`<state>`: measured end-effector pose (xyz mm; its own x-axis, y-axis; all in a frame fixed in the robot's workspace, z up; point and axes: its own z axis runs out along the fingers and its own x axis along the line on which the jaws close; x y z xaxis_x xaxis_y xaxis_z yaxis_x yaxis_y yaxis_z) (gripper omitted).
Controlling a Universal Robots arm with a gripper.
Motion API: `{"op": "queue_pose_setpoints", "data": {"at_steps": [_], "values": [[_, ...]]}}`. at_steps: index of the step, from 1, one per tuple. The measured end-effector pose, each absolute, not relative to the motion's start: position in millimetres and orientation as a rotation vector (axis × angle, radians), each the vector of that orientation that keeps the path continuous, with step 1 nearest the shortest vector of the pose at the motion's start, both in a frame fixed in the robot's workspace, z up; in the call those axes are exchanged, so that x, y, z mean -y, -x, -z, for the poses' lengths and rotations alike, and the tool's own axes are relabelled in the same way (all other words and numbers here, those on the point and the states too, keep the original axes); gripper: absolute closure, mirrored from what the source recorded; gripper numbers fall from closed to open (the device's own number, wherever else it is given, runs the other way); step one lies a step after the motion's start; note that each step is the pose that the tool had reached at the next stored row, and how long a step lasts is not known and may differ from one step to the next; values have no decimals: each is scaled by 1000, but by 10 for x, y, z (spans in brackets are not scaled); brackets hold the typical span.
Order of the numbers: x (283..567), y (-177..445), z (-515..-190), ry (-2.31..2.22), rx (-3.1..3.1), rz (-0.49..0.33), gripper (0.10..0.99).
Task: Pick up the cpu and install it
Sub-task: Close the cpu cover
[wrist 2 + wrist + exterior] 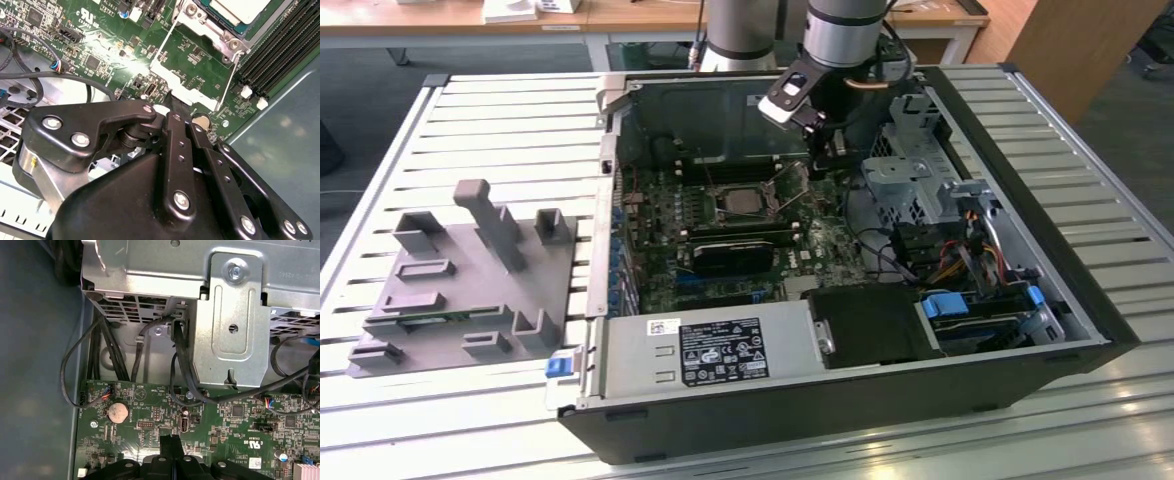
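Cpu [744, 204] is sitting in socket [220, 32], load plate [186, 75] lying open beside it. Gripper [818, 160] is hanging just past the plate, fingers pinched together, gripping nothing. Risk: tips scraping board [240, 425] or snagging lever [231, 80], jolting the seemingly unlatched chip.

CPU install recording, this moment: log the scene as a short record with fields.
cpu: lying in the socket, silver top showing
socket cover: swung open
end effector: shut, nothing seen between its fingers, low beside the socket
computer case: open, on the slatted table
grey fixture: on the table, at the exterior view's left of the case
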<state>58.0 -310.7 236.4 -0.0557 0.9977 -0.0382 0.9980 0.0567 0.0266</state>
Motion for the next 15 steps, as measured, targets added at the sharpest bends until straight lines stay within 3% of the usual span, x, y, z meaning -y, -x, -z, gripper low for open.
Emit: {"op": "queue_pose_setpoints", "data": {"at_steps": [15], "values": [[3107,-463,-2363,-2126,-2250,11,980]]}}
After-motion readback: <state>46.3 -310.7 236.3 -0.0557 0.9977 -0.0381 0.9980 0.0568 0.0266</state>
